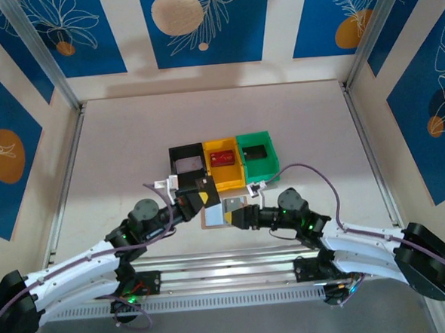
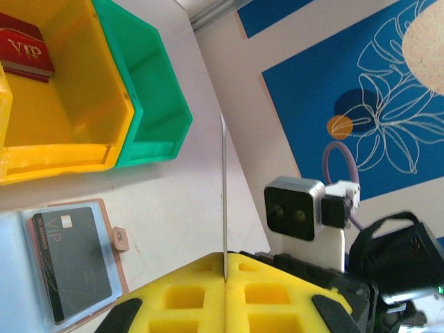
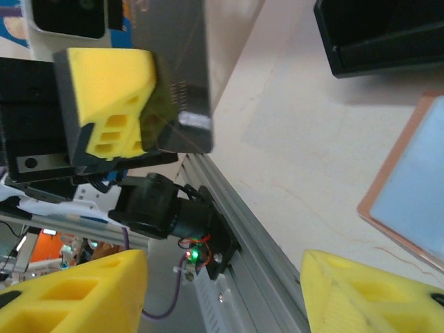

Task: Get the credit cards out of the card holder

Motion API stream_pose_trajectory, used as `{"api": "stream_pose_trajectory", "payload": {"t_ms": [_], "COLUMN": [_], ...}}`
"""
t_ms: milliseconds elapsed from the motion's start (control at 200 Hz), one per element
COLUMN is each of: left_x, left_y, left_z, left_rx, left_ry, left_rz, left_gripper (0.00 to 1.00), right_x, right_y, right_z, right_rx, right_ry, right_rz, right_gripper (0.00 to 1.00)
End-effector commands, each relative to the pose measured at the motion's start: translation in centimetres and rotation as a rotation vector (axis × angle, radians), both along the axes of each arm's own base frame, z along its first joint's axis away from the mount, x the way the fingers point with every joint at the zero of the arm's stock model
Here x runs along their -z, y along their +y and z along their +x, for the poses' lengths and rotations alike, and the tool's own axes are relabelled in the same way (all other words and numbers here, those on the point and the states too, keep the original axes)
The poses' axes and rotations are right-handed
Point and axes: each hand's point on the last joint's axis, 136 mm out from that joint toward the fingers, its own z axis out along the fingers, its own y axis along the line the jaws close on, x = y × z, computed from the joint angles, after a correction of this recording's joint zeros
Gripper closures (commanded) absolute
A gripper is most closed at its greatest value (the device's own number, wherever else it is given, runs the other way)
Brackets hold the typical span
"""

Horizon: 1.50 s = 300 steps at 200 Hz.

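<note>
Low in the left wrist view, the left gripper (image 2: 225, 277) is clenched on a grey card (image 2: 224, 187), which stands edge-on straight up from between its yellow pads. In the lower left corner of that frame, just beside the gripper, the card holder (image 2: 15, 263) lies open on the table with a dark card (image 2: 73, 260) tucked in its pale pocket. Farther off, at upper left, a dark red card (image 2: 24, 48) lies in the yellow bin (image 2: 62, 156), and the green bin (image 2: 149, 97) touches that bin's side. The right gripper (image 3: 222, 263) is spread and empty, with the holder at the right edge of its frame.
</note>
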Motion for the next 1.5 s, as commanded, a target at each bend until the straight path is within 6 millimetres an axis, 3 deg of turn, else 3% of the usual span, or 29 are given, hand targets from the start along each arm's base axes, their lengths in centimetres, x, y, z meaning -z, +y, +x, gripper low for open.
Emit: {"api": "stream_pose_trajectory", "payload": {"t_ms": [0,660,1000,1145,1360,1495], "left_x": [-0.8,-0.5,-0.4,-0.6,-0.5,-0.6], "left_y": [0.2,0.2,0.3,0.6,0.6,0.7], "left_z": [0.3,-0.1,-0.1,-0.2,-0.1,-0.1], "left_rx": [-0.031,-0.028,-0.031,-0.036,-0.041,-0.047], "left_ry": [0.008,0.025,0.023,0.019,0.018,0.012], "left_rz": [-0.068,-0.106,-0.116,-0.117,-0.119,-0.124], "left_gripper": [1.0,1.0,1.0,1.0,1.0,1.0], "right_x": [-2.0,-5.9,-6.0,-5.3,-6.8,-6.5], "right_y": [-0.2,2.4,3.5,2.8,4.5,5.2], "right_z": [1.9,3.4,4.1,4.7,3.9,3.7], "right_rx": [0.137,0.2,0.199,0.249,0.154,0.132], "right_ry": [-0.066,-0.109,-0.087,-0.068,-0.086,-0.072], "right_rz": [0.063,0.184,0.195,0.18,0.211,0.229], "right_gripper": [0.38,0.41,0.45,0.46,0.55,0.61]}}
